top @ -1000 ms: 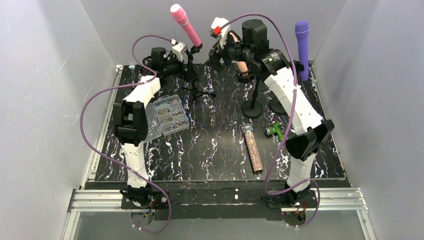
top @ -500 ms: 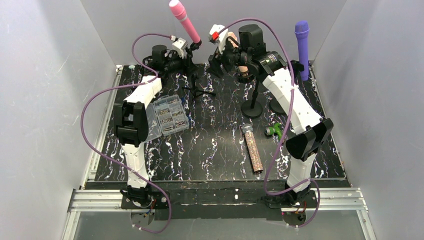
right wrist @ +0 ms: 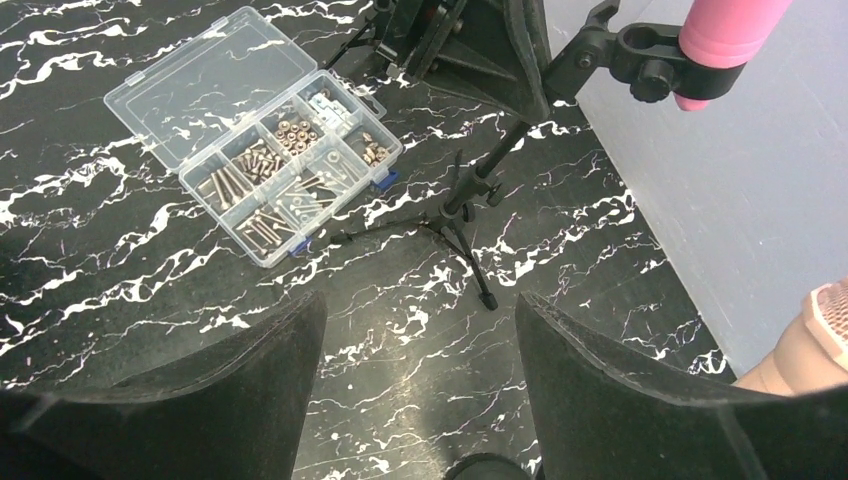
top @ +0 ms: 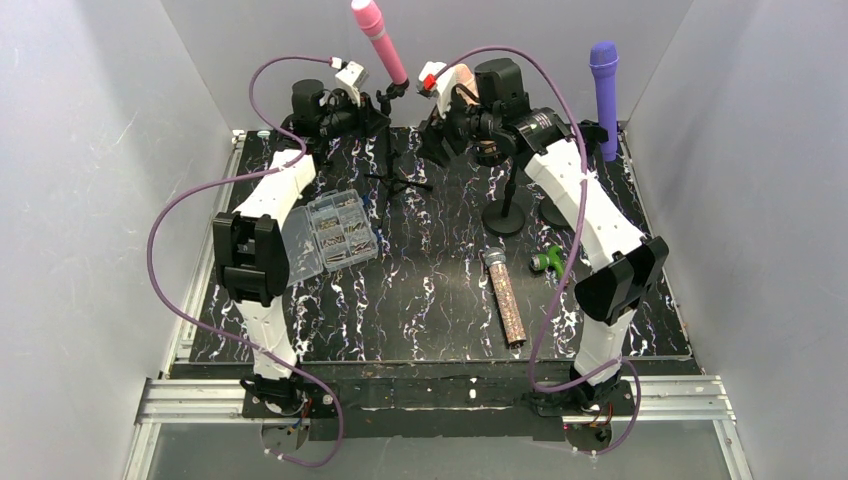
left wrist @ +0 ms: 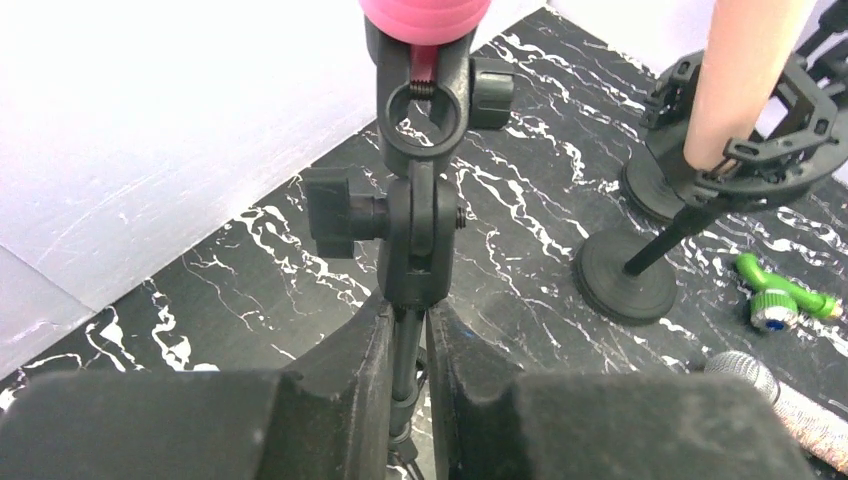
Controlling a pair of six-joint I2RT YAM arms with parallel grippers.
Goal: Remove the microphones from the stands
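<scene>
Beyond the clear parts box (top: pixel 335 228), the left gripper (left wrist: pixel 410 345) was clenched on the thin pole of the tripod stand (left wrist: pixel 415 215), just under its clip joint. The pink microphone (top: pixel 378 38) sat tilted in that clip. Further right, the right gripper (right wrist: pixel 418 310) hung with jaws spread, holding nothing, near the peach microphone (left wrist: pixel 745 70).
</scene>
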